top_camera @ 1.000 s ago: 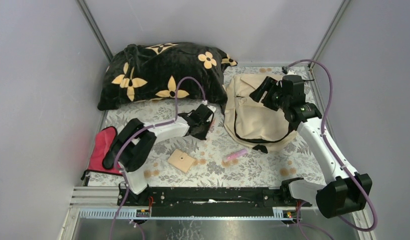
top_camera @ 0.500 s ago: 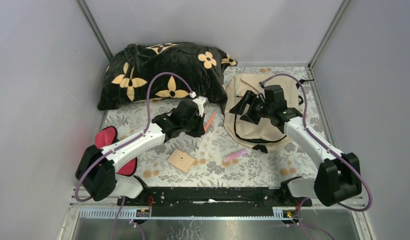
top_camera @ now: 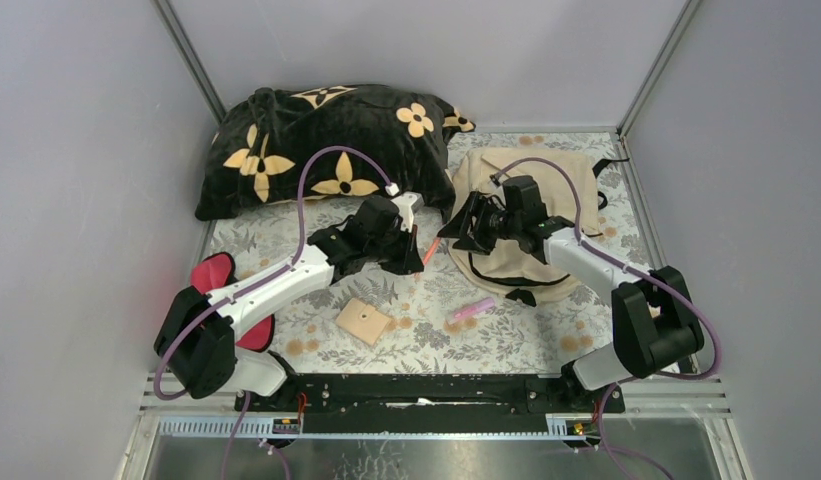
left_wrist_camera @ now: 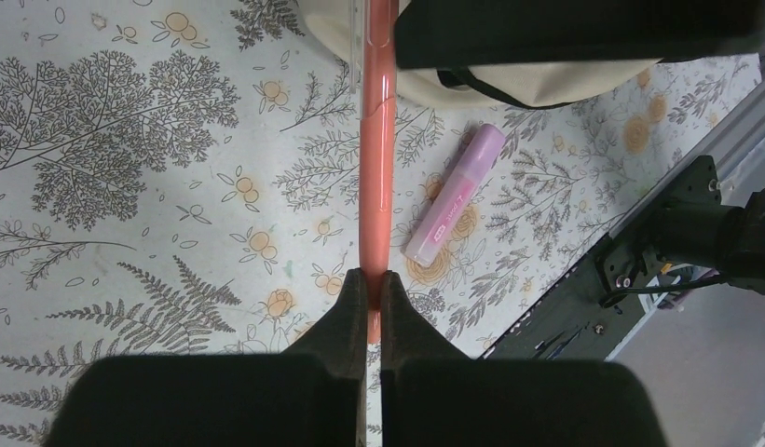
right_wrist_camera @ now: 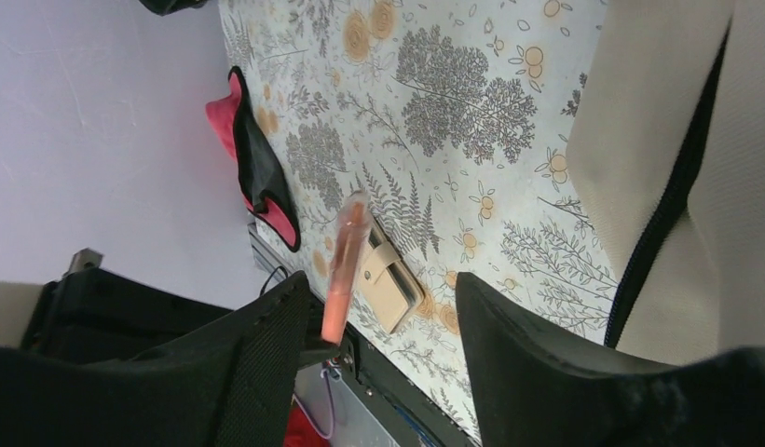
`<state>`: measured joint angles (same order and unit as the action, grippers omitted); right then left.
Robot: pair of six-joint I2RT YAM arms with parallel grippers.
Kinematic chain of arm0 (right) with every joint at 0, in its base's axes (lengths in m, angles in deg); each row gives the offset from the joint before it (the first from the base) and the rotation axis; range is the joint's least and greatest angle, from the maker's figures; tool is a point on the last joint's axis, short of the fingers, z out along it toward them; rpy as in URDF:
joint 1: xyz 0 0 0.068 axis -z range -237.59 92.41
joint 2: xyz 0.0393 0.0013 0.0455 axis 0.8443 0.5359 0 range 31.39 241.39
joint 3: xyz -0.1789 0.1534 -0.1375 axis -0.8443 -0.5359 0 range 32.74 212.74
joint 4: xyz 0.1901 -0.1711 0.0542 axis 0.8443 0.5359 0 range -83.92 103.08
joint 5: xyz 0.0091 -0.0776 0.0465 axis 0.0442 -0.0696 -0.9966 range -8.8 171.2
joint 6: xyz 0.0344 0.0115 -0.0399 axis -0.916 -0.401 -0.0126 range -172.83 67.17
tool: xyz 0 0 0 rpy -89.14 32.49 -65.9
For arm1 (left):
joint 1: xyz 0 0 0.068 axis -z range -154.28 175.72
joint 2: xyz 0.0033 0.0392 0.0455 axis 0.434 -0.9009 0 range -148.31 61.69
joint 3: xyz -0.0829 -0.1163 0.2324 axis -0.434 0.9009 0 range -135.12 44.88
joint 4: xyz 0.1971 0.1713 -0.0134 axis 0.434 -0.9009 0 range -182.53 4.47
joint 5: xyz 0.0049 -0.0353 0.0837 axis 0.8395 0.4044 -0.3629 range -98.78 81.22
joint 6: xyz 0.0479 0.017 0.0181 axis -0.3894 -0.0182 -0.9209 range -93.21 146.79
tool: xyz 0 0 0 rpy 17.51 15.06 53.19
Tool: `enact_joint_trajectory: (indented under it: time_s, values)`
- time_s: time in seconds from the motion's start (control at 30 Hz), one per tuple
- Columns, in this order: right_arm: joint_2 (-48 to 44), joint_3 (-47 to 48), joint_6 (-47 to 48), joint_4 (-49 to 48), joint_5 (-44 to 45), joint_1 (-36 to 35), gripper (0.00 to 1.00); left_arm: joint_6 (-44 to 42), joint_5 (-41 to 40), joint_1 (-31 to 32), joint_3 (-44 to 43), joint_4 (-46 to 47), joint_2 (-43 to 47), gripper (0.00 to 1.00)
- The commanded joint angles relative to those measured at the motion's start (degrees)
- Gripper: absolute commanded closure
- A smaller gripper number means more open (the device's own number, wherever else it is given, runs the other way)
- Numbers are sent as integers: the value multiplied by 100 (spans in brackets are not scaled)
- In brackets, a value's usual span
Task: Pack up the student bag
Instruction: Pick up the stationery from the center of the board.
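Backpack (top_camera: 561,180) of soft beige fabric with dark zipper lines and black straps, lying slumped at 2 o'clock on floral-print table (top_camera: 546,338). Judged light, limp and prone to folding under a pinch; probably best taken at a zipper edge or a strap, not the flat panel. At its 9 o'clock edge, right gripper (top_camera: 464,228), fingers apart, nothing held. Facing it, left gripper (left_wrist_camera: 373,279), fingers clamped on the end of slim orange-pink plastic pen (left_wrist_camera: 376,158), far end directed toward the backpack. Pink highlighter marker (top_camera: 470,309) at 6 o'clock of the backpack; tan wallet toward 7 o'clock; black flower-patterned pillow (top_camera: 326,140) at 11 o'clock of the table.
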<state>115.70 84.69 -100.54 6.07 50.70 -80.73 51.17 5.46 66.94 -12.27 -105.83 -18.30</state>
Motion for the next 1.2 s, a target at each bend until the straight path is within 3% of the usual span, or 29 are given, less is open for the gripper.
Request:
enact_joint_trajectory:
  time_s: [0.0,0.13,0.4,0.43,0.5,0.53,0.57,0.67,0.7,0.73,0.9,1.03,1.17]
  values:
    - [183,237,-119,-385,-184,-166,38,58,111,-3,-143,355,117,100]
    - [199,300,-117,-429,-158,-189,47,82,88,1,-155,333,72,100]
    - [424,281,-443,-859,-447,-187,56,-20,95,0,-167,364,89,100]
    - [440,250,-522,-970,-495,-187,61,-28,103,-3,-157,374,110,100]
    - [457,253,-604,-1199,-737,-179,94,-61,210,-4,-164,391,130,100]
    - [425,307,-527,-1094,-769,-137,100,-114,361,-2,-172,404,147,100]
    - [328,337,-435,-995,-757,-34,100,-196,505,-1,-188,409,165,94]
    - [-217,376,-19,-420,-435,497,100,-382,455,-16,-363,318,239,34]
    - [-428,422,183,-119,-244,721,100,-438,348,-25,-426,323,264,25]
    - [-642,492,388,322,-39,983,100,-483,274,-48,-508,368,253,23]
    - [-1626,790,978,1585,1181,1922,100,-242,437,-271,-1656,614,-608,33]
    - [-2198,1080,1079,2305,2564,2045,100,106,600,-274,-2855,1070,-1831,34]
    - [-2544,1169,1043,2464,3237,2081,100,297,179,-276,-4424,950,-3195,39]
